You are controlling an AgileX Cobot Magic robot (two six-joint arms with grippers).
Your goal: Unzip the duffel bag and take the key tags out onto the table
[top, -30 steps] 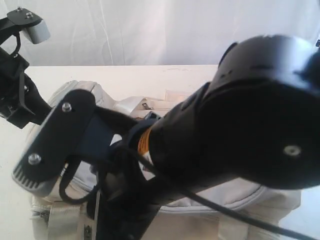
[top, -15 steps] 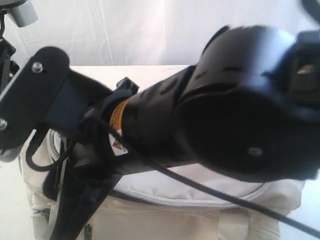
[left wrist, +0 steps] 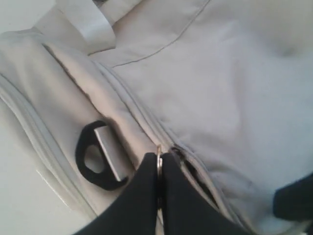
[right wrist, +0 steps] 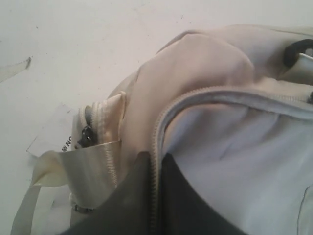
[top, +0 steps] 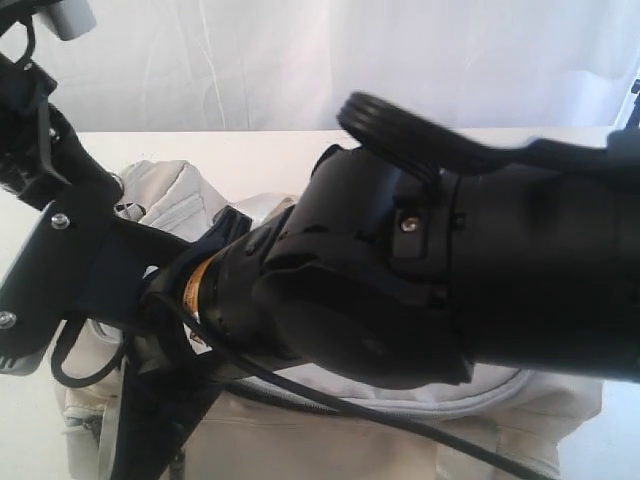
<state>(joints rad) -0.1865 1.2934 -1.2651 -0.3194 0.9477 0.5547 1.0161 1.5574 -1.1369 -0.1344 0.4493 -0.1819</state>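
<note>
The cream duffel bag [top: 176,196] lies on the white table [top: 270,150], mostly hidden behind my right arm [top: 450,270] in the exterior view. My left gripper [left wrist: 159,157] is shut on the metal zipper pull ring [left wrist: 159,151]; the zipper [left wrist: 193,169] gapes a little beside it. A black D-ring [left wrist: 98,156] sits close to the fingers. My right gripper [right wrist: 155,159] is shut on the bag's zipper edge [right wrist: 157,132] near its end, where the grey piping curves round. The key tags are hidden.
A shiny off-white strap [right wrist: 80,164] and a white label [right wrist: 51,132] lie by the bag's end on bare table [right wrist: 73,49]. A white curtain [top: 300,60] hangs behind the table. My left arm [top: 30,150] stands at the bag's far left.
In the exterior view my right arm has shifted a little across the bag, its wrist now further to the left. The left arm has barely shifted.
</note>
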